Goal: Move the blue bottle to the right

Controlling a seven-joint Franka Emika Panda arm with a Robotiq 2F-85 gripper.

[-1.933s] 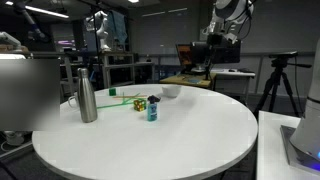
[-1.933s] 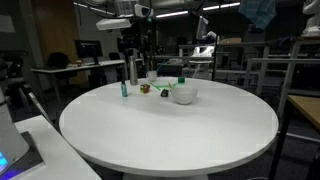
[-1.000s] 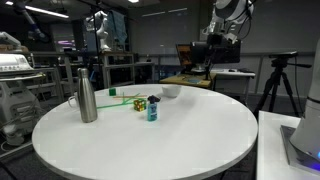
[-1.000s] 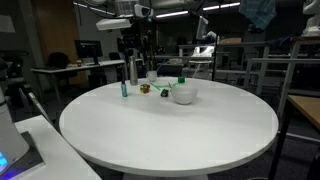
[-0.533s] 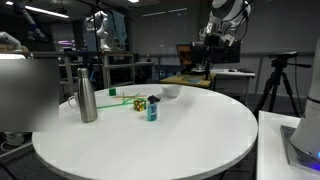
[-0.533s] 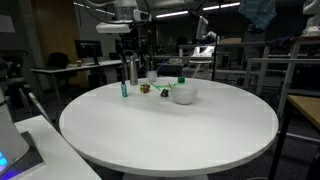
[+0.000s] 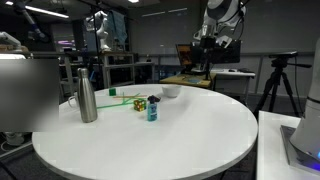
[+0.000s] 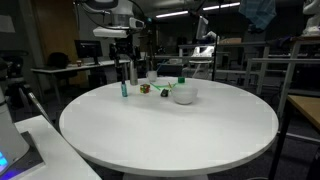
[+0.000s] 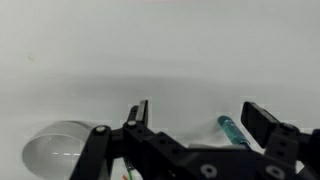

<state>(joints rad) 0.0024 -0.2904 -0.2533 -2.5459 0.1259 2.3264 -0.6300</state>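
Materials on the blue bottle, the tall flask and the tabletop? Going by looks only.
Blue bottle: probably plastic, teal and seemingly see-through, with a dark cap; too small to be sure.
Tall flask: metal, satin silver with a soft vertical highlight.
Tabletop: smooth white, low gloss, possibly laminate; the surface shows only faint reflections.

A round white table (image 7: 200, 140) fills both exterior views. In an exterior view a tall steel flask (image 7: 87, 95) stands upright at about ten o'clock of the table top, in from the rim. A small green-and-dark cube (image 7: 139, 103) sits near twelve o'clock, apart from the flask. A white bowl (image 7: 170, 91) rests by the far rim at one o'clock. A black tripod (image 7: 278, 68) stands off the table at about two o'clock. In an exterior view the bowl (image 8: 184, 95) lies near twelve o'clock, the cube (image 8: 144, 88) at eleven, and the flask (image 8: 130, 71) beyond the cube at the far rim.
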